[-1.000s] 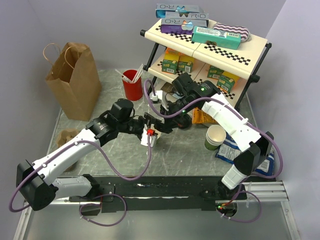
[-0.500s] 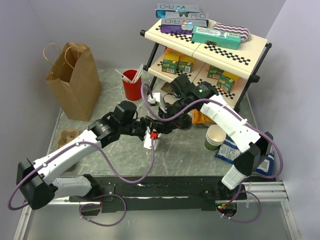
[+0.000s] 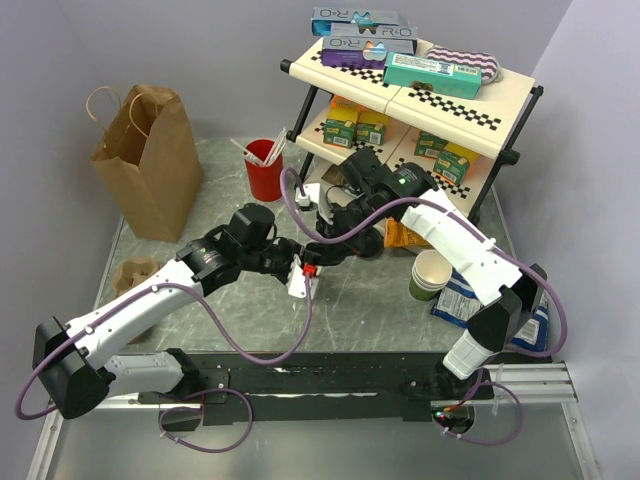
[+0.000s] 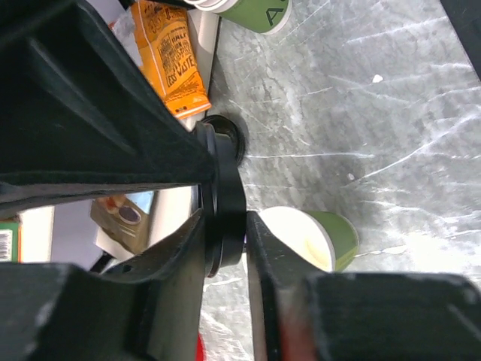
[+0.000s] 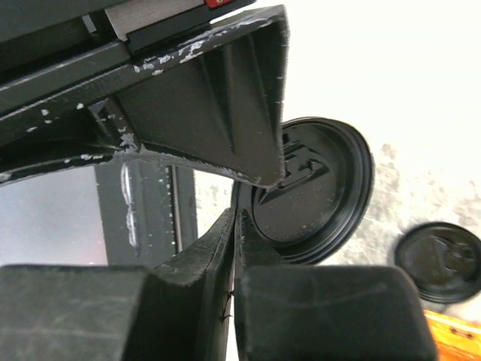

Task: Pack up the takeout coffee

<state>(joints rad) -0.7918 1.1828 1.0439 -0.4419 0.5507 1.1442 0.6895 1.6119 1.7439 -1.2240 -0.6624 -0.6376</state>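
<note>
Your left gripper [image 4: 225, 226] reaches in from the side of the paper bag [image 3: 145, 165] to the middle of the table [image 3: 385, 300]. Its two fingers [image 4: 267, 259] stand one at each flat face of the black lid [image 5: 316, 188], very close to it. You cannot tell from these views whether they press on it.

That lid is up off the table and turned on edge. It sits right between your two tools, in front of the shelf [image 3: 470, 105]. Only the lid itself shows there, and you cannot tell which cup it belongs to.

Your right gripper [image 5: 235, 226] meets the lid from the other side. Its fingers lie together, with nothing between them. The lid's rim is just past their tips, so that gripper is not pinched on the rim.

Further right and lower down, a second lid [image 5: 443, 259] sits just beside the orange packet [image 4: 174, 64]. You cannot see whether a cup stands under it. In the left wrist view, a lidless green cup [image 4: 323, 241] with a pale inside shows on the table just past the held lid. The stack of cups [image 3: 430, 272] stands to the right of the orange packet.
</note>
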